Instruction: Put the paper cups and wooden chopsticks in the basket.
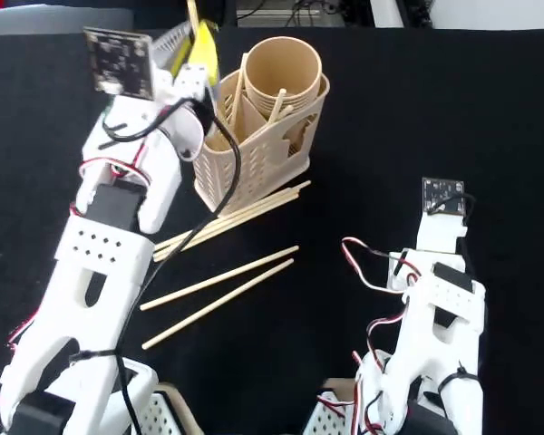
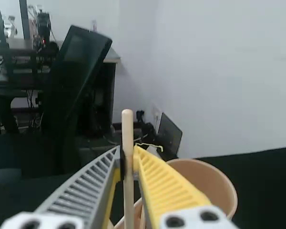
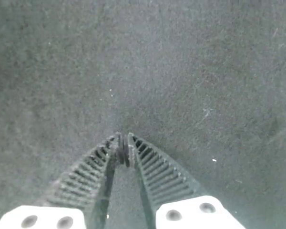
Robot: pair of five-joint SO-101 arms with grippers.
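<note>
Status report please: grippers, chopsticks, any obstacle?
Left gripper shut on chopstick at basket. Right gripper shut, empty, over table. Loose chopsticks on table. Cable hangs against basket.

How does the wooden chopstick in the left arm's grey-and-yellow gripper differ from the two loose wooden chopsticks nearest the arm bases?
Pose: the held wooden chopstick stands roughly upright; the two loose wooden chopsticks lie flat, slanted across the black table. State: the held one is clamped in the left gripper by the beige slatted basket; the loose pair rest free, apart from it. Both are pale, thin sticks.
</note>
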